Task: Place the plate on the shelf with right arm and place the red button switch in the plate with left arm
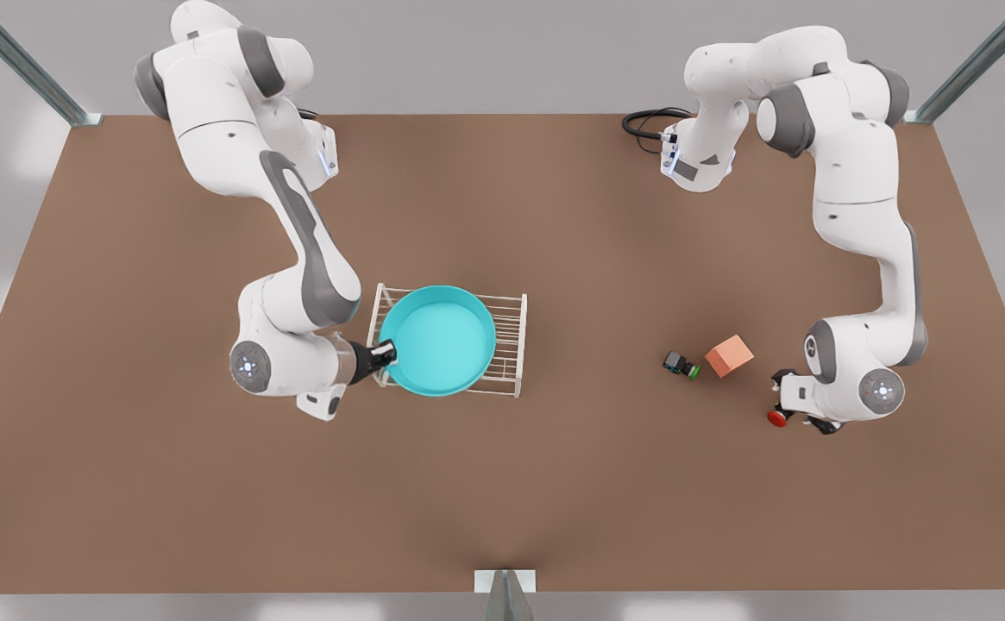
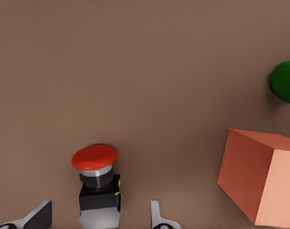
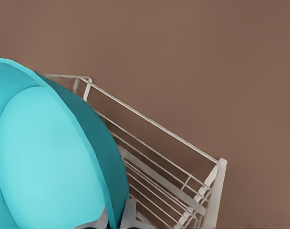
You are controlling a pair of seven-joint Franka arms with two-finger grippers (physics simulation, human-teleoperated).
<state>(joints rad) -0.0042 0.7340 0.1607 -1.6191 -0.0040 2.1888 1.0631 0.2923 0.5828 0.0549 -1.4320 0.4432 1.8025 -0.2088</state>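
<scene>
The turquoise plate (image 1: pixel 438 340) lies over the end of the white wire shelf (image 1: pixel 509 345) toward the front view's left; whether it rests on the bars I cannot tell. My right gripper (image 1: pixel 386 353) is shut on the plate's rim; in the right wrist view the plate (image 3: pixel 45 162) stands tilted over the shelf (image 3: pixel 173 176), and the right gripper (image 3: pixel 117 218) pinches its edge. At the front view's right, my left gripper (image 1: pixel 788 407) is open around the red button switch (image 1: pixel 779 417). The switch (image 2: pixel 96 174) has its black body between the fingers (image 2: pixel 39 215), untouched.
A green-capped black switch (image 1: pixel 683 365) (image 2: pixel 285 82) and a salmon-orange cube (image 1: pixel 729 355) (image 2: pixel 262 179) sit on the brown table (image 1: pixel 554 483) close to the left gripper, toward the shelf. A black cable (image 1: pixel 644 125) lies at the table's far edge.
</scene>
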